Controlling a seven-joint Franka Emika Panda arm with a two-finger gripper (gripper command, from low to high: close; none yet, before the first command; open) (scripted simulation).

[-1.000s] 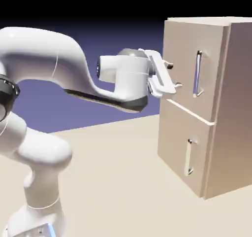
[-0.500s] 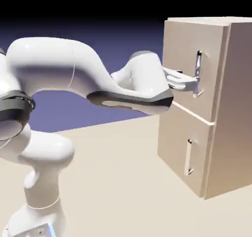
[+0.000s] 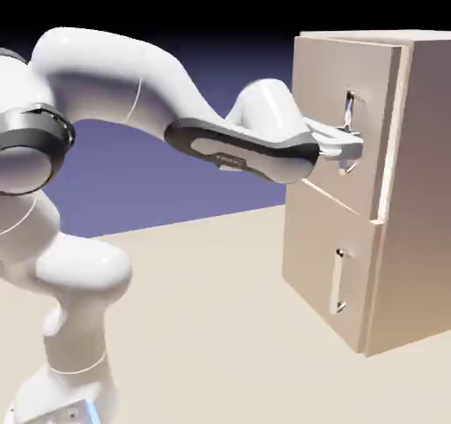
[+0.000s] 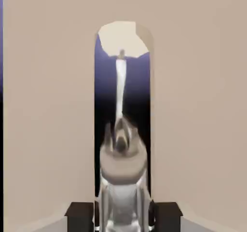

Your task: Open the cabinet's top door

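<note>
A plain beige table point(image 3: 203, 325) spreads below the hand. Behind the hand a blue-violet backdrop point(image 3: 158, 171) darkens to black above.

Arm extended to cabinet point(image 3: 352, 193); fingers point(image 3: 351, 145) closed on handle point(image 3: 350, 114); top door point(image 3: 339, 127) apparently slightly ajar now.

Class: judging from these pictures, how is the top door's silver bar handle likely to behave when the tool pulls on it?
The handle looks like rigid metal, so it probably won't flex. Its shiny, reflective surface may be slippery. The top door already stands slightly ajar, so it probably swings easily with the tool.
</note>
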